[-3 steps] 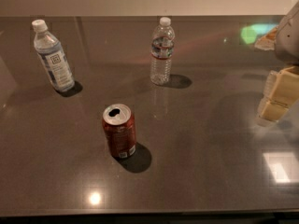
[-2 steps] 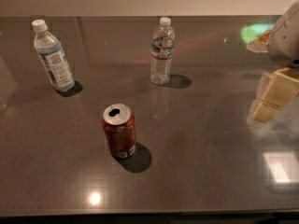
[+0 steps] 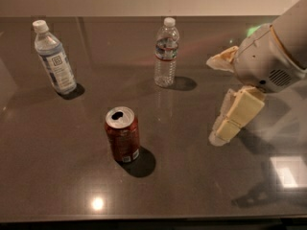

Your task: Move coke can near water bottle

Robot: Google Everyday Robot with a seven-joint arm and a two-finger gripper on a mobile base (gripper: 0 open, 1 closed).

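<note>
A small red aluminium coke can [image 3: 123, 134] with an opened silver top stands upright at the front centre of a dark glossy worktop [image 3: 53, 171], well apart from the clear ribbed water bottle [image 3: 166, 52] behind it. A second bottle with a pale blue-white label [image 3: 53, 57] stands far left. The robot's cream claw [image 3: 237, 115] hangs at right, touching nothing; it is wide apart.

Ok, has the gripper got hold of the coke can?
No, the coke can stands upright by itself on the table, and the gripper hangs off to its right, clearly apart from it.
</note>
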